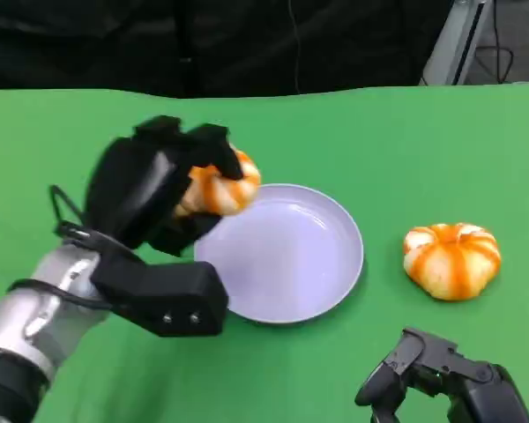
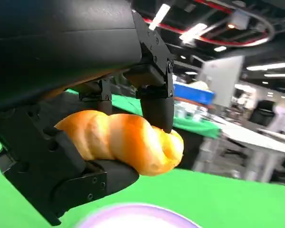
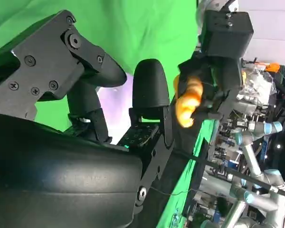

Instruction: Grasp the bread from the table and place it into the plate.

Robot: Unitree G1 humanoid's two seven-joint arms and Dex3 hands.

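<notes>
- The left hand [image 1: 154, 181] grips a twisted orange bread [image 1: 220, 183], lifted off the table [image 1: 406, 150] and held over the far-left rim of the plate [image 1: 286, 251].
- In the left wrist view the bread [image 2: 126, 140] sits between black fingers [image 2: 156, 107] above and below, with the plate's pale rim [image 2: 133, 216] just beneath.
- The lavender plate is near the middle of the green table.
- A round orange-and-white bun [image 1: 451, 258] lies on the table to the right of the plate, apart from it.
- The right hand [image 1: 441, 379] is low at the near right, holding nothing, fingers apart.
- The right wrist view shows the left hand [image 3: 218, 61] with the bread [image 3: 187, 102] across the table.
</notes>
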